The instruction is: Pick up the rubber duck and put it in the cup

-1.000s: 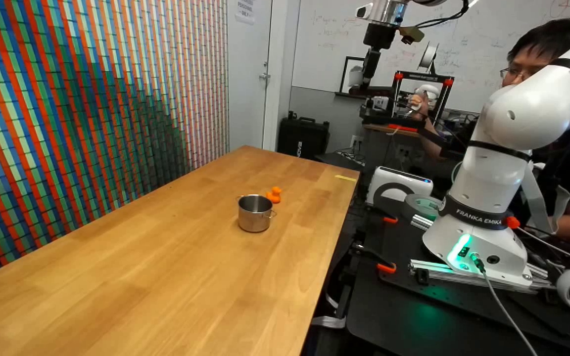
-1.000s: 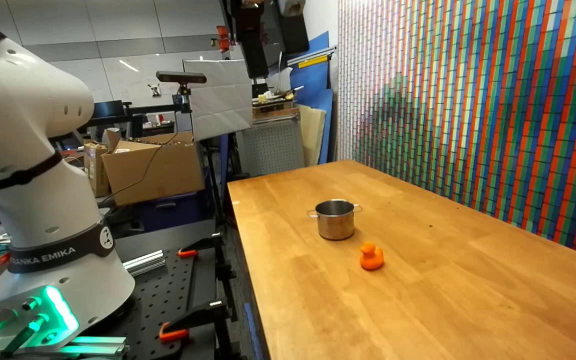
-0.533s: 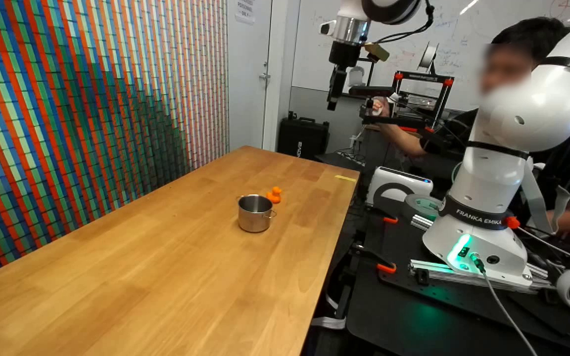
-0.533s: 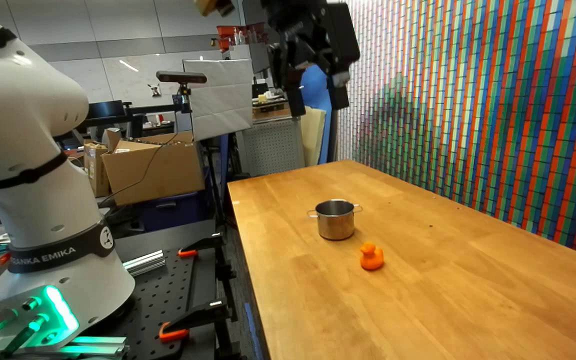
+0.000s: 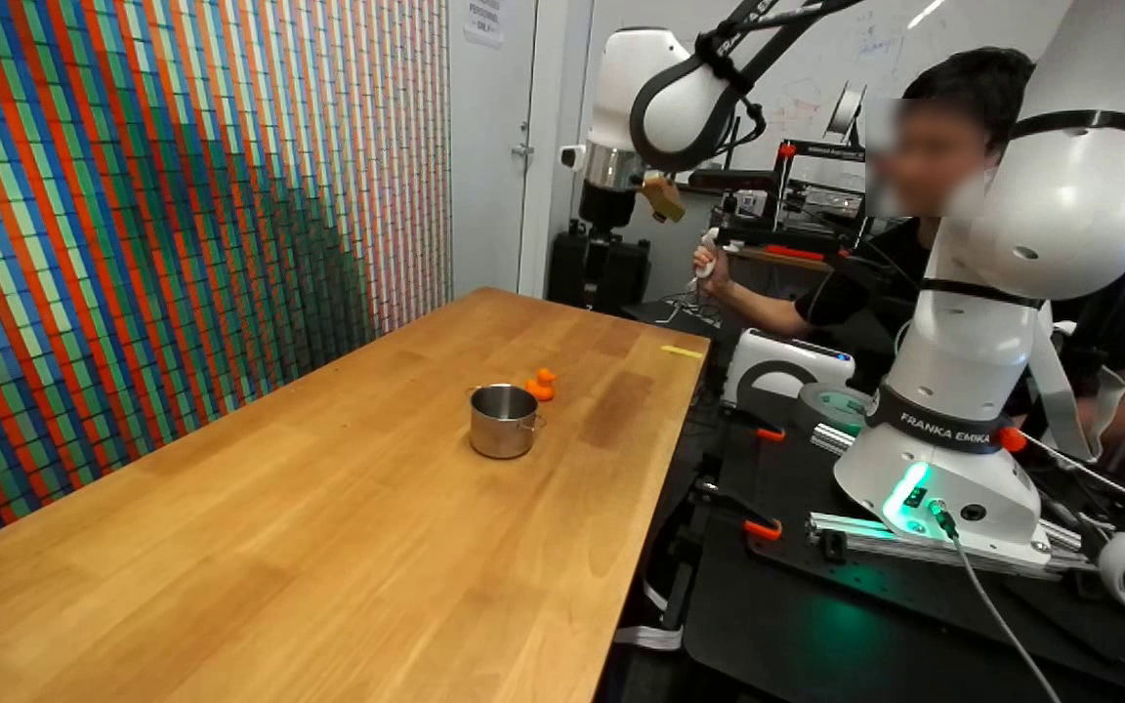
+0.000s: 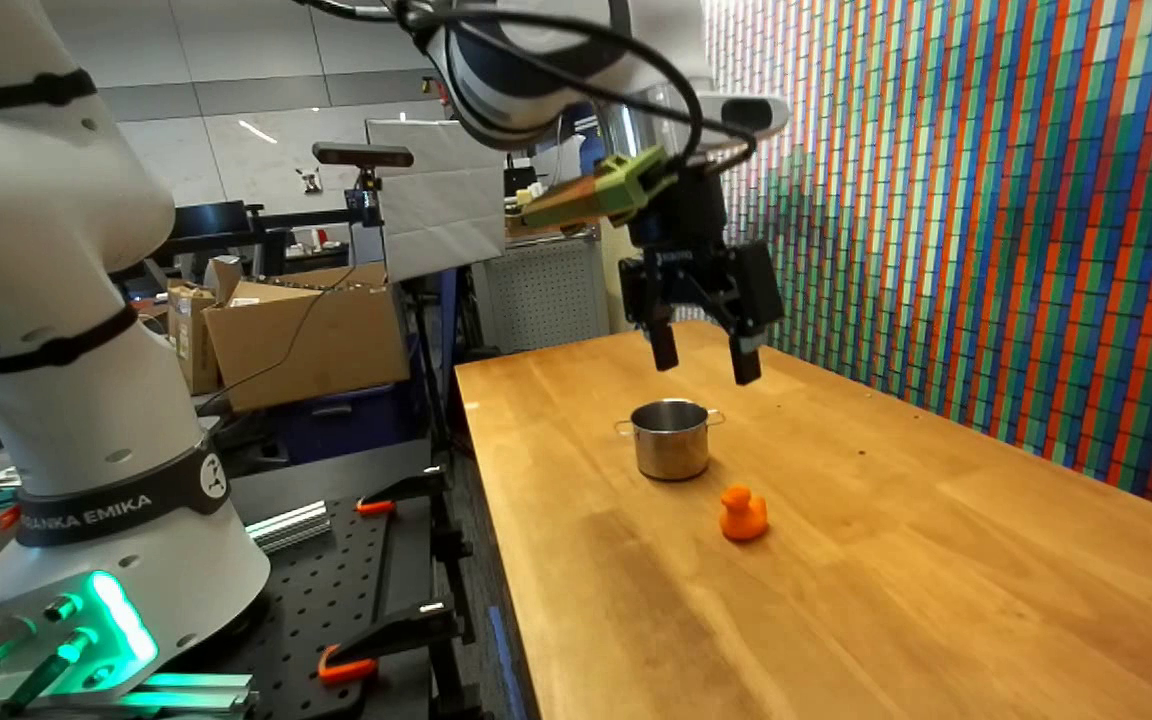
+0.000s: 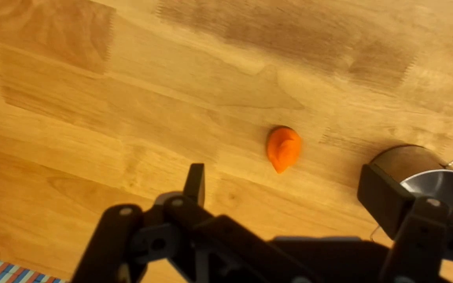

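Observation:
The orange rubber duck stands upright on the wooden table, and also shows in an exterior view. The grey metal cup with wire handles stands upright close to the duck, apart from it. My gripper points down above the table, open and empty. In the wrist view my gripper has its fingers wide apart. The duck lies below, a little ahead of the gap between them. The cup is at the right, partly hidden by the right finger.
The wooden table runs along a multicoloured patterned wall. A yellow tape strip lies near the table's edge. A person sits behind the robot arm. Black clamps with orange tips are on the robot's base plate.
My gripper has swung in from high at the edge of view and come lower over the table. The duck and the cup have not moved.

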Action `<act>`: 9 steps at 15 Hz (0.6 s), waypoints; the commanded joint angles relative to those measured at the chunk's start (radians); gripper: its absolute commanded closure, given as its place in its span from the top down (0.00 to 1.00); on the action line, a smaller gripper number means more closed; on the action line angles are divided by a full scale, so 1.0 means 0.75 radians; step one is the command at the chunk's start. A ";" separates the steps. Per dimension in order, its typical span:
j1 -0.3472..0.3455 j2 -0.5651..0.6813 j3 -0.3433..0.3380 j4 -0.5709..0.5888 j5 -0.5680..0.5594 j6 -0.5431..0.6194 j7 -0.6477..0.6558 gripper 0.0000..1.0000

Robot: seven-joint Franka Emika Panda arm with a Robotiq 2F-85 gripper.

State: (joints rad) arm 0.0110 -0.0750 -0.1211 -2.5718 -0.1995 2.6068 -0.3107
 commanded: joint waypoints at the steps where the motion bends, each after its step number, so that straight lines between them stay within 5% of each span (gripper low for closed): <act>1: -0.035 0.297 0.029 0.129 0.025 0.125 0.032 1.00; 9: -0.078 0.728 0.123 0.394 0.101 0.117 0.031 1.00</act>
State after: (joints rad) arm -0.0212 0.3824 -0.0686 -2.3505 -0.1415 2.6954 -0.2947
